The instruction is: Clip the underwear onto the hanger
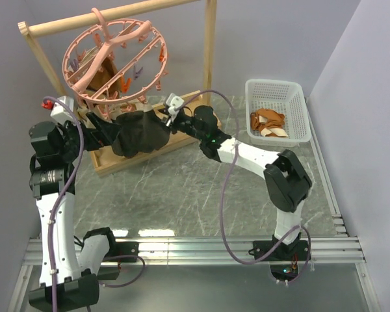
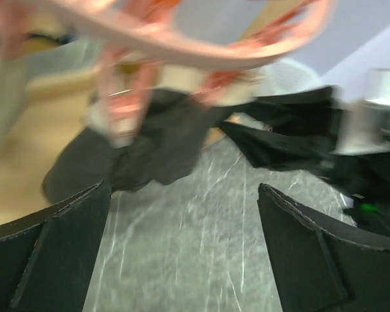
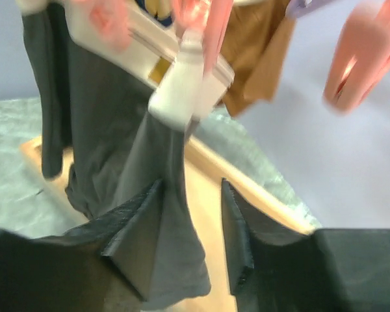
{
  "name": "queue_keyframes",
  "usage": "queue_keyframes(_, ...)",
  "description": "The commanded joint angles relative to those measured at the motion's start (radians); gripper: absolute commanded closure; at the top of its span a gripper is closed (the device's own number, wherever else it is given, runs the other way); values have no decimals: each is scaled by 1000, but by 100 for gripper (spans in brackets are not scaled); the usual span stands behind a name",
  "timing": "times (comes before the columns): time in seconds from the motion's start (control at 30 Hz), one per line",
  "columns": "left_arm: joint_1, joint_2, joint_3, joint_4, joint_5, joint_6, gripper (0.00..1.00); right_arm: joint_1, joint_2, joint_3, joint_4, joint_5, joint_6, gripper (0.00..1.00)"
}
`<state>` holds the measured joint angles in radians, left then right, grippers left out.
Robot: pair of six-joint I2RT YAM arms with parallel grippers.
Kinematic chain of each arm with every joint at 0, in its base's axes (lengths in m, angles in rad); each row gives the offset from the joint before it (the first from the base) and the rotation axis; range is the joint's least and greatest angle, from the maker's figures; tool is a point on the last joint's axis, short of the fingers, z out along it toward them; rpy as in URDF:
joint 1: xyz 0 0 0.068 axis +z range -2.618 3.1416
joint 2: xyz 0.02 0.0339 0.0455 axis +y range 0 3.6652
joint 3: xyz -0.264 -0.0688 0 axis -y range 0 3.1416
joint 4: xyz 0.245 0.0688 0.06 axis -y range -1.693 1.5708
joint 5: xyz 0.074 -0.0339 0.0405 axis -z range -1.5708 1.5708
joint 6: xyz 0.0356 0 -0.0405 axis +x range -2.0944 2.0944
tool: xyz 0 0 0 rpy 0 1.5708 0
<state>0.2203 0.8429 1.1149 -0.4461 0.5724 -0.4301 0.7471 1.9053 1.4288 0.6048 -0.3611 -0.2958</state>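
Left hand [image 2: 182, 195]: your fingers wide apart, nothing between, over counter [image 1: 182, 195], below hanger [image 2: 182, 58], left side. Right hand [image 3: 192, 188]: fingers apart, dark cloth draped between, below hanger, right side. Underwear [image 1: 140, 133] hangs under hanger, one corner at pale clip [image 3: 182, 91]. Hanger hooked on wooden rack [image 1: 117, 16].

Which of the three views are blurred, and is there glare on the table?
Top external view: sharp, with pale glare on the table at its near edge. Left wrist view: heavy motion blur, the hanger smeared. Right wrist view: the clips and the underwear are soft.
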Motion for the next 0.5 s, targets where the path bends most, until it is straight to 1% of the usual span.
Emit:
queue_keyframes(0.0, 17, 13, 36, -138, -43, -23, 1, -6, -136, -82, -33, 19, 29, 51)
queue_keyframes(0.03, 17, 18, 36, -160, -51, -16, 1, -6, -176, -102, -40, 21, 33, 49)
queue_keyframes(0.07, 17, 22, 39, -180, -84, 2, 1, -5, -198, -122, -59, 25, 38, 45)
queue_keyframes(0.13, 17, 41, 39, -241, -108, 22, 1, -6, -265, -178, -94, 54, 69, 41)
queue_keyframes(0.2, 17, 59, 45, -293, -123, 39, 1, -17, -314, -227, -126, 80, 111, 36)
queue_keyframes(0.23, 17, 67, 40, -292, -131, 50, 1, -23, -363, -247, -152, 86, 130, 33)
queue_keyframes(0.27, 16, 64, 25, -289, -150, 59, 1, -40, -389, -281, -171, 91, 162, 27)
queue_keyframes(0.3, 17, 52, 19, -286, -151, 73, 1, -49, -437, -295, -193, 106, 179, 25)
queue_keyframes(0.33, 17, 50, 14, -284, -151, 88, 1, -61, -460, -307, -251, 109, 196, 25)
queue_keyframes(0.37, 17, 47, 4, -281, -148, 115, 1, -77, -483, -324, -284, 111, 233, 19)
queue_keyframes(0.43, 17, 48, -4, -298, -149, 167, 1, -132, -553, -349, -365, 105, 282, 15)
queue_keyframes(0.47, 17, 50, -13, -305, -152, 185, 1, -153, -581, -379, -385, 97, 338, 12)
